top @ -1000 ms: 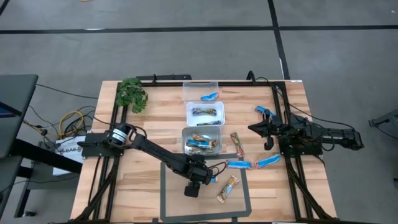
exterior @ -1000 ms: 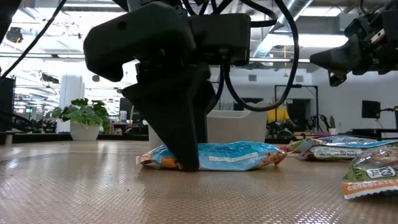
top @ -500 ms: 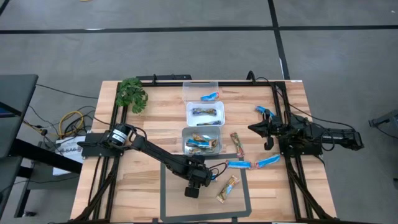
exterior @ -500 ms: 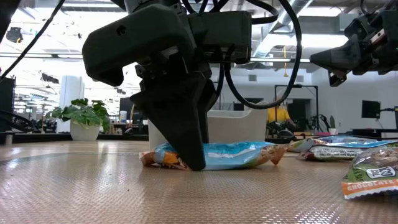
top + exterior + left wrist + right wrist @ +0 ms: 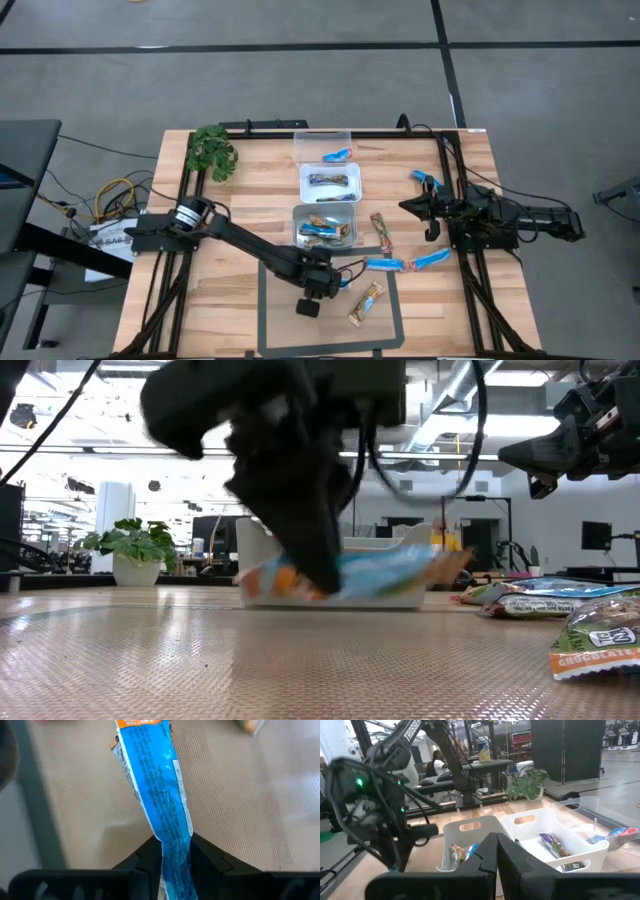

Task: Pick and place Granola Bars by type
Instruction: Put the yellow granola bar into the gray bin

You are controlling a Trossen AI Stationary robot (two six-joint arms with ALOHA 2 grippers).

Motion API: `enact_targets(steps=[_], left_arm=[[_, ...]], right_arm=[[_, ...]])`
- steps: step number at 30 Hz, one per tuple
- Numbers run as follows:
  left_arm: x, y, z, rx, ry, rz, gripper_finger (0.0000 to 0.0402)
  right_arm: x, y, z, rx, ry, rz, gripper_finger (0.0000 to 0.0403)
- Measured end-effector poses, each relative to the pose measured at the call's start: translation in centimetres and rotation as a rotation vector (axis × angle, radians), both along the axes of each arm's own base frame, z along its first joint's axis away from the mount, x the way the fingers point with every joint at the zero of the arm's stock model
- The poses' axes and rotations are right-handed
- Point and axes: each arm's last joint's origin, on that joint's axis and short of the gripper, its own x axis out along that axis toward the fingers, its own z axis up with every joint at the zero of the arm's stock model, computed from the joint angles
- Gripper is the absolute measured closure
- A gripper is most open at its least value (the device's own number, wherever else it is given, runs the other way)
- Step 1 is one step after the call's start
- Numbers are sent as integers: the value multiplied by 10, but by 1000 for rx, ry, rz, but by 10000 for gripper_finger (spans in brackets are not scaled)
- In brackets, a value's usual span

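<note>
My left gripper (image 5: 176, 851) is clamped on one end of a blue granola bar (image 5: 159, 795), the two dark fingers (image 5: 142, 860) pinching the wrapper while the rest of it hangs free ahead of the wrist. Half a second ago that bar was lying flat on the mat with the fingers pressed down around it; now the low view shows it clear of the surface and tilted, its far end higher (the picture there is smeared by motion). So the pick has taken and the lift is under way.

From above, the left gripper (image 5: 316, 290) sits at about six o'clock on the table (image 5: 250, 200), inside the dark outline of the mat (image 5: 262, 310). Three clear bins run toward twelve o'clock from it: the nearest bin (image 5: 325, 228) holds several mixed-wrapper bars, the middle bin (image 5: 331, 184) two dark bars, the far bin (image 5: 322, 147) one blue bar. I judge the far bin to be this bar's home, so the carry goes over the other two.

Other bars lie loose around four o'clock: a tan one (image 5: 367, 301), two blue ones (image 5: 384, 265) (image 5: 431, 259), a reddish one (image 5: 379, 229). My right gripper (image 5: 428, 206) waits at three o'clock with its fingers together.
</note>
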Motion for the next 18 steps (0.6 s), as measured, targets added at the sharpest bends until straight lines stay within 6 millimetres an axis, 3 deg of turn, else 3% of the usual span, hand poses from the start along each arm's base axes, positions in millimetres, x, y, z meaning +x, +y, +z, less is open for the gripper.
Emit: enact_targets(steps=[10,18], left_arm=[[-9,15,54,87,-140,30,326],[-17,62,93,275,-205,129,327]], right_arm=[[0,0,0,0,-1,0,403],[0,0,0,0,0,0,403]])
